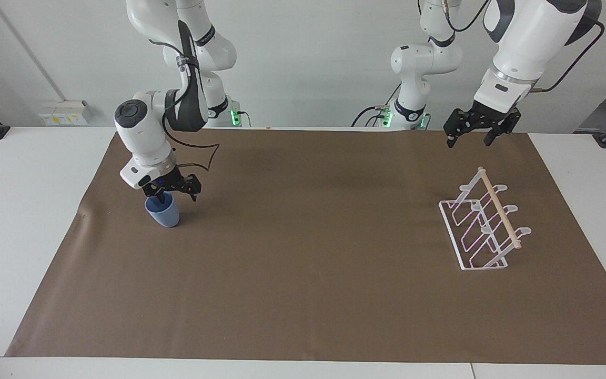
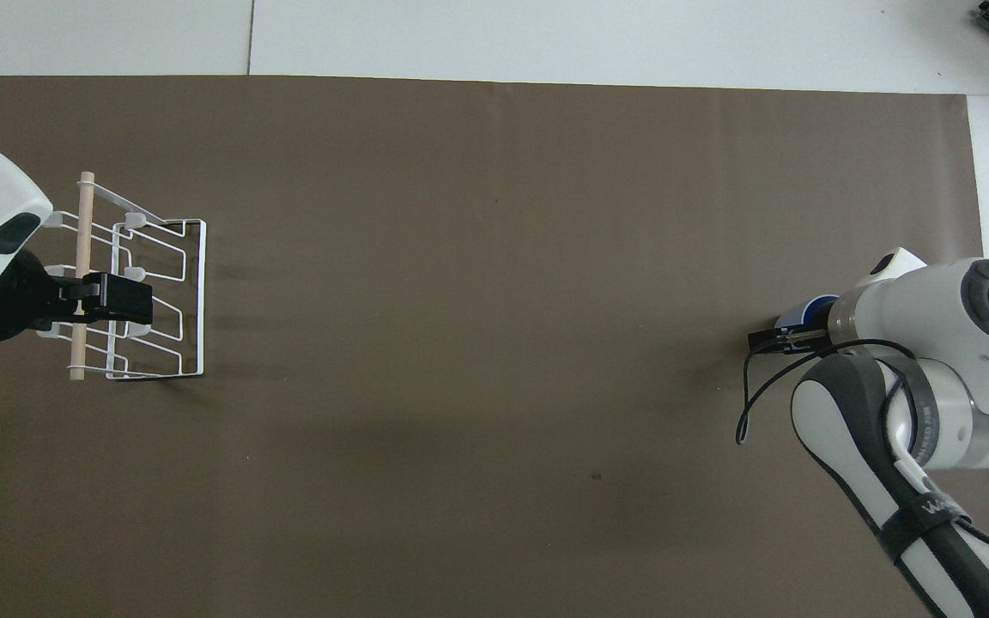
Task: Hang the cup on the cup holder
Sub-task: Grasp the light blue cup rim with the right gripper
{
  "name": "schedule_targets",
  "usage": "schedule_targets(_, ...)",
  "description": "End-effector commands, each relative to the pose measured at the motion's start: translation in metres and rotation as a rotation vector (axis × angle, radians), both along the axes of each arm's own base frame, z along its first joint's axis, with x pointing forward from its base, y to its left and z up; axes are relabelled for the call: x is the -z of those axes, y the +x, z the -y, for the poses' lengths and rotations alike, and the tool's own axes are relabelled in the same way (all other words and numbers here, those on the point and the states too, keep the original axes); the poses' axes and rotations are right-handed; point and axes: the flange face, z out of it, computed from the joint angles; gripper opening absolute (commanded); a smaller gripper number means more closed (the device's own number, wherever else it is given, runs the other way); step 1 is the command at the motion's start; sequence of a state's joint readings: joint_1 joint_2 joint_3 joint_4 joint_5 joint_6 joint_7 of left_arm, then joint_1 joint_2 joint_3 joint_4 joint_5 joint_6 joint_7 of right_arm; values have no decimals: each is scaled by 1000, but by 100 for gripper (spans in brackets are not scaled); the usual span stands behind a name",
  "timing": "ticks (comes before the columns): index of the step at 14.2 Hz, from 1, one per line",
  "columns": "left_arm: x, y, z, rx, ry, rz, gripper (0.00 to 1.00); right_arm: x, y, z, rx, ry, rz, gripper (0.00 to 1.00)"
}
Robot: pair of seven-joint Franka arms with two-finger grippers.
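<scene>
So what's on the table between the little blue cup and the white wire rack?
Nothing: in both views only bare brown mat lies between the small light blue plastic cup and the white wire cup holder.

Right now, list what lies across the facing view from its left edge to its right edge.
cup with the right gripper at its rim → left gripper → cup holder

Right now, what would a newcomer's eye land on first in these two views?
The right end effector, open, straddles the rim of the light blue cup standing upright at the right arm's end of the brown mat. At the left arm's end stands the empty white wire cup holder, with the left end effector waiting open above it.
</scene>
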State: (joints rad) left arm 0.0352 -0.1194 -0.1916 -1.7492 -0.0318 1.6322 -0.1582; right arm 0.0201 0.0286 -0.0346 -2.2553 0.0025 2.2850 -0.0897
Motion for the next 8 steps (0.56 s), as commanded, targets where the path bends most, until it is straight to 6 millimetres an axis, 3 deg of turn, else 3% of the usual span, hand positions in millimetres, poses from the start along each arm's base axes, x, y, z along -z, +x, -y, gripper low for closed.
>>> schedule_targets(1,0,-5,-1,-9,16,33,100,2,-5,0,-14,-2,14,77)
schedule_targets(3,-1,-4,-1,-3,13,42,100,2,-6,2,-18,-2,13,32)
schedule_targets(5,-1,-4,-1,-1,13,44,100,3,-6,4,-26,-3,11,0)
schedule_targets(8,2,-8,4,-3,16,26,100,2,-5,6,-20,-2,16,0)
